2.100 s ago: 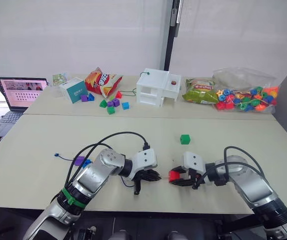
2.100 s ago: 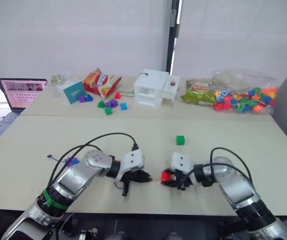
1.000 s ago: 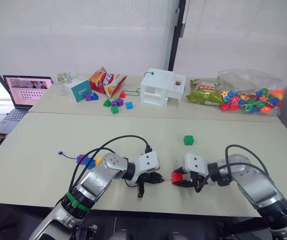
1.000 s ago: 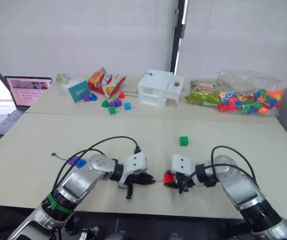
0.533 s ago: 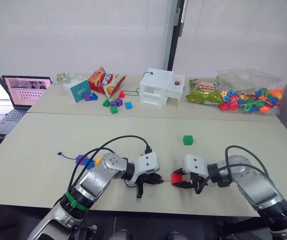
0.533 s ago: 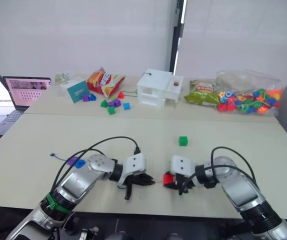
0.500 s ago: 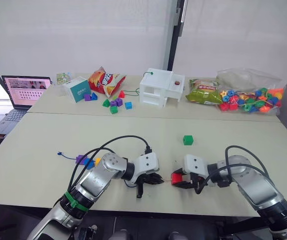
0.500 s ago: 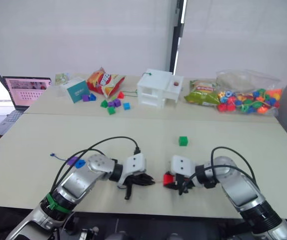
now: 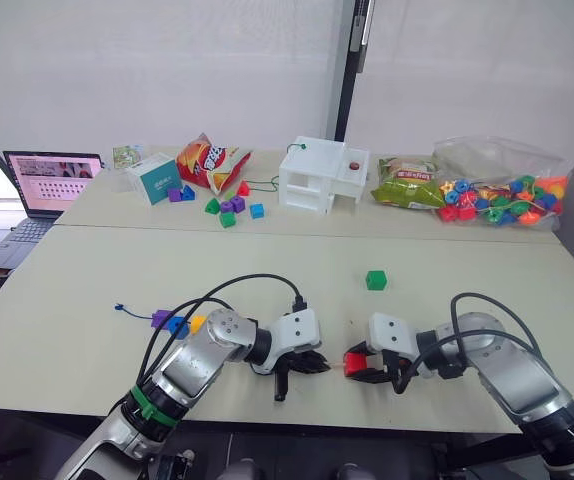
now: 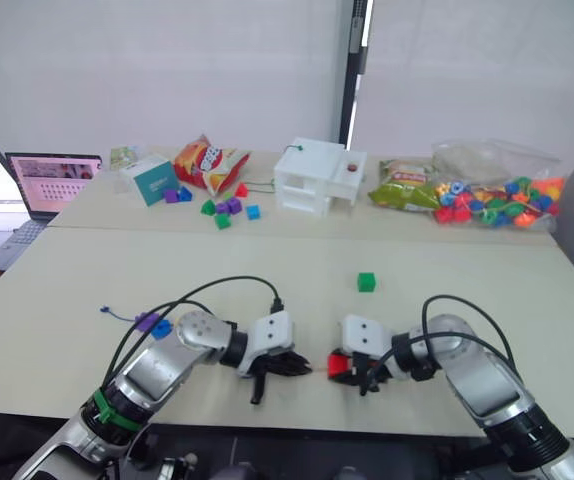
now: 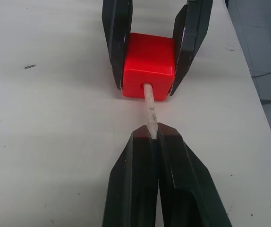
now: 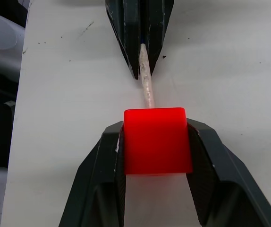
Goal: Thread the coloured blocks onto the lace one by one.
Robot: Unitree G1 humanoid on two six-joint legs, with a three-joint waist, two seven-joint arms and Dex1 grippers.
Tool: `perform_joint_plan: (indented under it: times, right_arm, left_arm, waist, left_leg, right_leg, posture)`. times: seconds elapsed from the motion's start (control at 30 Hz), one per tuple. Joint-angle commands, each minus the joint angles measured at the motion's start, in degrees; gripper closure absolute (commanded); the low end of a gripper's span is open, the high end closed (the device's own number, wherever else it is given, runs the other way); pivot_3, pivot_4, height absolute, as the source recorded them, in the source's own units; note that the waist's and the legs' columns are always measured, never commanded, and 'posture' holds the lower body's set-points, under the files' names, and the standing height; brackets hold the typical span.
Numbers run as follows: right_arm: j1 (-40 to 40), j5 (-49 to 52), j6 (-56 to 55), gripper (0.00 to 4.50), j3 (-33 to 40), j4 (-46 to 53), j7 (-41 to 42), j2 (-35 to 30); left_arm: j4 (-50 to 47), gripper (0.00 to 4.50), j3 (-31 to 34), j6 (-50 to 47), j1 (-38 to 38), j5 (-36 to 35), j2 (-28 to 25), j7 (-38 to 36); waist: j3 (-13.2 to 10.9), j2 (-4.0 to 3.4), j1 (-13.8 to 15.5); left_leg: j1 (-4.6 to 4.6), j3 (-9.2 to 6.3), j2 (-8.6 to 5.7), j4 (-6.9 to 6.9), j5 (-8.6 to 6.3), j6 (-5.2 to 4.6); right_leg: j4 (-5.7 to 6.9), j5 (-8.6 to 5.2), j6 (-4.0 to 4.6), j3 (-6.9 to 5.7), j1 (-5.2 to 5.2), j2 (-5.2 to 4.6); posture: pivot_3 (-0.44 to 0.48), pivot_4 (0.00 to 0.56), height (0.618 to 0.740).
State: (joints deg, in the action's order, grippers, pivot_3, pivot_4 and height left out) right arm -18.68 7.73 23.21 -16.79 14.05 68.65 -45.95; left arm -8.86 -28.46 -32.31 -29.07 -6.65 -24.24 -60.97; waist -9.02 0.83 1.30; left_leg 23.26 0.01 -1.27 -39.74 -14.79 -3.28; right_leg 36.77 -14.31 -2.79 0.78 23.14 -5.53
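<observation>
My right gripper [image 9: 353,362] is shut on the red block [image 9: 356,360] just above the table near the front edge. My left gripper [image 9: 319,364] faces it, shut on the lace's pale stiff tip [image 11: 149,106]. The tip enters the hole in the red block [image 11: 149,64]. The dark blue lace runs back to the left, where the purple [image 9: 159,318], blue [image 9: 177,326] and yellow [image 9: 197,322] blocks sit together on it, near its knotted end [image 9: 119,308]. The green block [image 9: 375,280] lies loose on the table beyond my right gripper.
Along the far table stand a laptop [image 9: 47,180], a teal box [image 9: 152,178], a chips bag [image 9: 207,160], mixed small blocks [image 9: 227,207], a white toy house [image 9: 317,177], a green snack bag [image 9: 407,185] and a clear bag of beads [image 9: 502,190].
The two grippers have closed the gap between them, and the lace's pale tip now reaches into the red block's hole. The other blocks have not moved.
</observation>
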Motion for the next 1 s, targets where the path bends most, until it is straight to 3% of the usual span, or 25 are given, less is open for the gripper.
perform_joint_plan:
  times: [0.03, 0.67, 1.0]
  right_arm:
    - [0.19, -1.40, 0.96, 3.31, -2.52, -0.15, -0.53, 0.77]
    - [-1.11, -1.87, 4.42, 3.31, -2.45, -0.33, -3.03, 2.26]
    - [-0.71, -1.49, 4.49, 3.31, -2.35, 1.06, -2.42, 2.43]
  left_arm:
    - [-4.51, 4.50, -0.85, 0.24, -0.21, -2.03, 2.03, -0.14]
    - [-10.46, 4.50, 2.20, -5.45, 0.15, -5.59, 0.04, -1.02]
    - [-6.60, 4.50, 0.73, 1.10, 1.79, -2.75, -2.09, -0.70]
  waist:
    - [0.00, 0.00, -0.04]
    - [0.00, 0.00, -0.76]
    - [0.00, 0.00, -0.87]
  left_leg:
    - [0.00, 0.00, 0.00, 0.00, 0.00, 0.00]
    - [-0.01, 0.00, 0.10, 0.02, 0.00, 0.00]
    - [-0.02, 0.00, 0.13, 0.05, 0.00, 0.01]
  right_leg:
    - [0.00, 0.00, 0.00, 0.00, 0.00, 0.00]
    - [0.02, 0.00, 0.01, 0.02, 0.04, 0.10]
    - [0.02, -0.02, 0.04, 0.04, 0.06, 0.11]
  posture:
    - [0.000, 0.150, 0.740]
    - [0.000, 0.150, 0.740]
    - [0.000, 0.150, 0.740]
